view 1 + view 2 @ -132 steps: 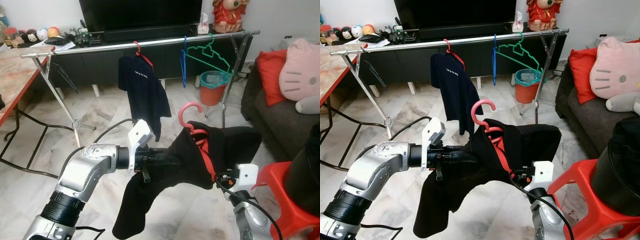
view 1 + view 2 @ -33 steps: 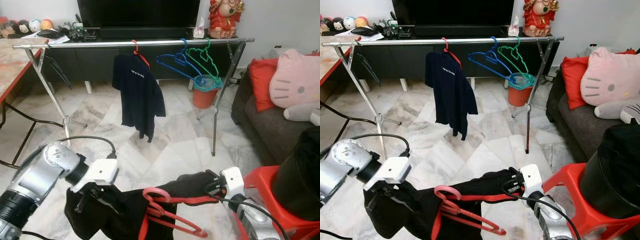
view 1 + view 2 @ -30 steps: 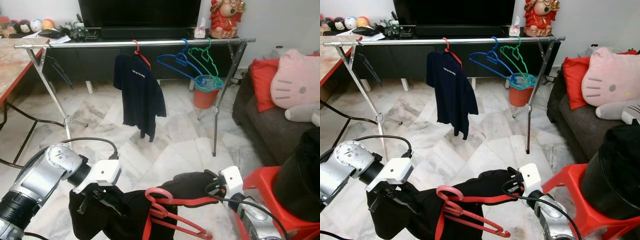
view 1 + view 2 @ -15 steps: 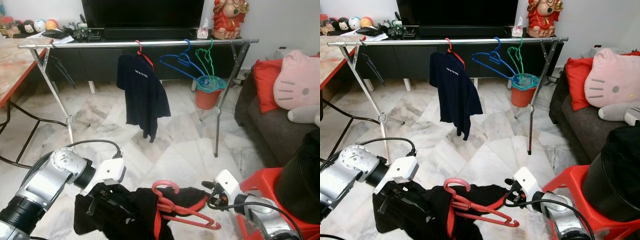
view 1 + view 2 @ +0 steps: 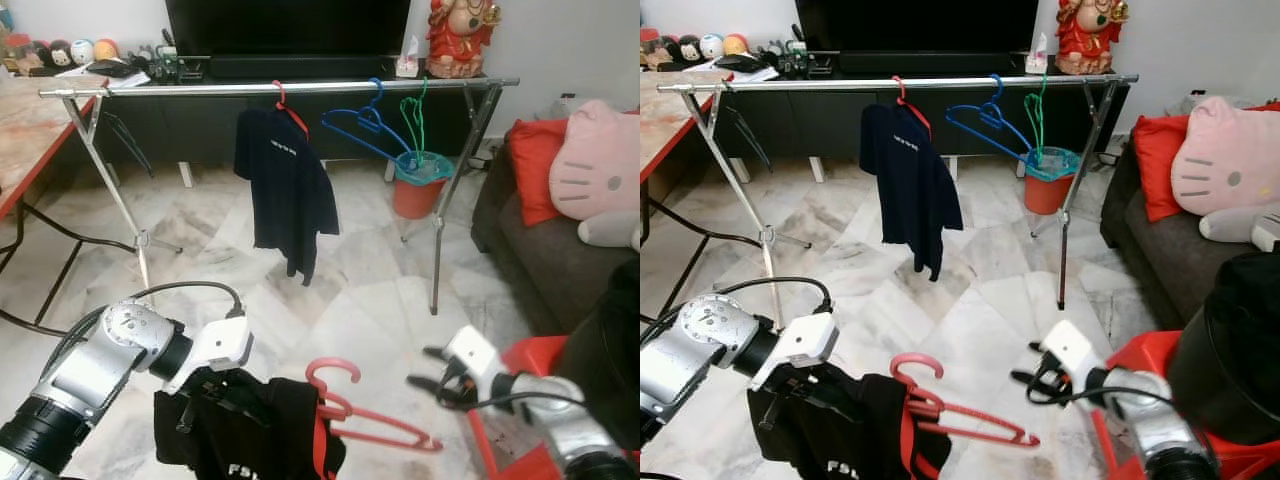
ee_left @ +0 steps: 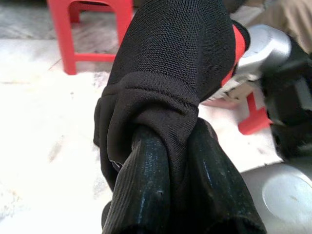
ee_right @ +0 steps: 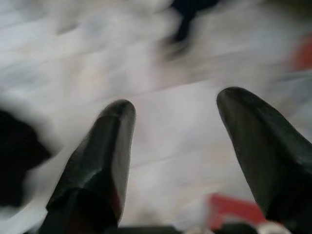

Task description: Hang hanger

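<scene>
A black garment [image 5: 250, 435] on a red hanger [image 5: 372, 418] hangs low over the floor. My left gripper [image 6: 173, 136] is shut on a bunched fold of its cloth, and a finger shows in front of the cloth in the left eye view. The hanger's hook [image 5: 332, 368] stands up, and its right arm sticks out bare. My right gripper [image 5: 428, 368] is open just right of that end and holds nothing; in its wrist view the fingers [image 7: 109, 141] are spread over blurred floor. The metal rail [image 5: 200, 89] crosses the back, carrying a navy shirt [image 5: 285, 190], a blue hanger [image 5: 362, 118] and a green hanger [image 5: 415, 120].
A red stool [image 5: 520, 425] with a black object [image 5: 612, 370] on it stands at my right. Behind it is a sofa [image 5: 540, 250] with a red cushion and a pink plush. A red bin [image 5: 415, 190] sits under the rail. A table [image 5: 30, 130] edges the left.
My right gripper has let go of the garment and hanger, opened and drawn off to the right. The garment has sagged and now hangs from my left gripper alone.
</scene>
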Robot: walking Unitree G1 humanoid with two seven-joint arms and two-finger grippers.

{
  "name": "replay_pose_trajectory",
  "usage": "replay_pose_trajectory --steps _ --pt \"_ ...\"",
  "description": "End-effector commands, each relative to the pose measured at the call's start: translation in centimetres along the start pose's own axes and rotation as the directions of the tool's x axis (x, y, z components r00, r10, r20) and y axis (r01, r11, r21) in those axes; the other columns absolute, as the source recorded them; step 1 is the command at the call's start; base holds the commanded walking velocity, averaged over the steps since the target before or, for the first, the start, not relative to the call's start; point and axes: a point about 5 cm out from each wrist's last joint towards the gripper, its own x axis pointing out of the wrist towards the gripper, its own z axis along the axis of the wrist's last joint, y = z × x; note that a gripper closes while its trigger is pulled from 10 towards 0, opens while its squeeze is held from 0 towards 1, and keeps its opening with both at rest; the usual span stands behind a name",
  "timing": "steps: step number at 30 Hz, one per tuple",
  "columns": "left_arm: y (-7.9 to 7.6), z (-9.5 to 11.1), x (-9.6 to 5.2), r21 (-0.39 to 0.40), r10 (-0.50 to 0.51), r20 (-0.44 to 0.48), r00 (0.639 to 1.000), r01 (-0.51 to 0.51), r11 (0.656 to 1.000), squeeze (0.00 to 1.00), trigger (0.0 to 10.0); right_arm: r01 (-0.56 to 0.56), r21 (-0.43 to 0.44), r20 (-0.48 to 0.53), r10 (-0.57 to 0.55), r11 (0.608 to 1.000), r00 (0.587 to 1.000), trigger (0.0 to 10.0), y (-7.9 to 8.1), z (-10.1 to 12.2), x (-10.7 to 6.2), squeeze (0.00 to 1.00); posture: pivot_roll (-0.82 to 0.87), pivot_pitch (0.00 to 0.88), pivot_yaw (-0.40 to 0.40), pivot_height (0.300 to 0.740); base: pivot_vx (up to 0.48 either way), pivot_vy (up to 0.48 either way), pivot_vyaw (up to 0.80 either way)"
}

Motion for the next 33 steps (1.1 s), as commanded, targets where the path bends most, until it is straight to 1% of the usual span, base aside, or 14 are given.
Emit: replay_pose_trajectory --steps 1,3,4,6,7,8,12,14,15,18,20,24,27,33 --pt "0.9 0.4 -0.4 0.005 0.07 0.021 0.997 -0.07 0.998 0.0 10.0 0.053 0.025 0.146 -0.056 0.998 0.988 10.0 -1.7 2.7 -0.7 0.0 -0.14 0.0 -0.012 0.74 0.0 0.0 0.0" --pt "1.4 0.3 -0.2 -0.005 0.119 0.02 0.993 -0.119 0.993 0.0 10.0 -0.024 0.044 0.235 0.013 0.999 0.972 10.0 -1.3 4.1 -0.8 0.0 -0.14 0.0 -0.008 0.74 0.0 0.0 0.0" --pt "1.4 0.3 -0.2 -0.005 0.119 0.02 0.993 -0.119 0.993 0.0 10.0 -0.024 0.044 0.235 0.013 0.999 0.972 10.0 -1.3 4.1 -0.8 0.0 -0.14 0.0 -0.008 0.74 0.0 0.0 0.0" --pt "2.0 0.5 0.1 -0.017 0.175 0.041 0.984 -0.175 0.984 0.0 10.0 -0.127 0.004 0.265 0.122 0.992 0.957 10.0 -0.2 4.8 -0.9 0.0 -0.14 0.0 -0.006 0.74 0.0 0.0 0.0" --pt "2.0 0.5 0.1 -0.017 0.175 0.041 0.984 -0.175 0.984 0.0 10.0 -0.127 0.004 0.265 0.122 0.992 0.957 10.0 -0.2 4.8 -0.9 0.0 -0.14 0.0 -0.006 0.74 0.0 0.0 0.0" --pt "2.6 0.9 0.4 -0.032 0.222 0.067 0.973 -0.22 0.975 0.0 10.0 -0.242 -0.025 0.251 0.241 0.97 0.937 10.0 1.2 4.7 -0.7 0.0 -0.13 0.0 -0.005 0.74 0.0 0.0 0.0" --pt "3.0 1.4 0.7 -0.038 0.245 0.092 0.965 -0.243 0.969 0.0 10.0 -0.359 -0.062 0.219 0.364 0.931 0.905 10.0 2.7 4.3 -0.6 0.0 -0.13 0.0 -0.005 0.74 0.0 0.0 0.0" --pt "3.4 1.9 0.9 -0.033 0.256 0.109 0.96 -0.254 0.967 0.0 10.0 -0.435 -0.089 0.187 0.444 0.896 0.876 10.0 3.5 3.9 -0.8 0.0 -0.13 0.0 -0.002 0.74 0.0 0.0 0.0" --pt "3.7 2.4 1.1 -0.026 0.26 0.119 0.958 -0.258 0.966 0.0 10.0 -0.49 -0.087 0.18 0.497 0.868 0.849 10.0 3.9 4.0 -1.2 0.0 -0.13 0.0 0.001 0.74 0.0 0.0 0.0" --pt "3.7 2.7 1.3 -0.018 0.248 0.126 0.96 -0.248 0.969 0.0 10.0 -0.52 -0.105 0.166 0.53 0.848 0.832 10.0 4.0 4.1 -1.6 0.0 -0.13 0.0 0.003 0.74 0.0 0.0 0.0" --pt "3.7 2.8 1.4 -0.006 0.232 0.121 0.965 -0.233 0.973 0.0 10.0 -0.535 -0.107 0.148 0.545 0.838 0.825 10.0 3.7 4.0 -1.9 0.0 -0.14 0.0 0.003 0.74 0.0 0.0 0.0" --pt "3.7 2.8 1.5 0.002 0.221 0.109 0.969 -0.223 0.975 0.0 10.0 -0.534 -0.112 0.131 0.546 0.838 0.828 10.0 3.0 4.1 -2.3 0.0 -0.14 0.0 0.0 0.74 0.0 0.0 0.0" --pt "3.6 2.8 1.6 0.013 0.206 0.094 0.974 -0.208 0.978 0.0 10.0 -0.542 -0.143 0.114 0.557 0.828 0.822 10.0 2.5 4.4 -2.7 0.0 -0.14 0.0 -0.004 0.74 0.0 0.0 0.0" --pt "3.4 2.6 2.0 0.039 0.18 0.06 0.982 -0.182 0.983 0.0 10.0 -0.598 -0.204 0.124 0.627 0.775 0.769 10.0 2.8 5.6 -3.1 0.0 -0.14 0.0 -0.019 0.74 0.0 0.0 0.0"
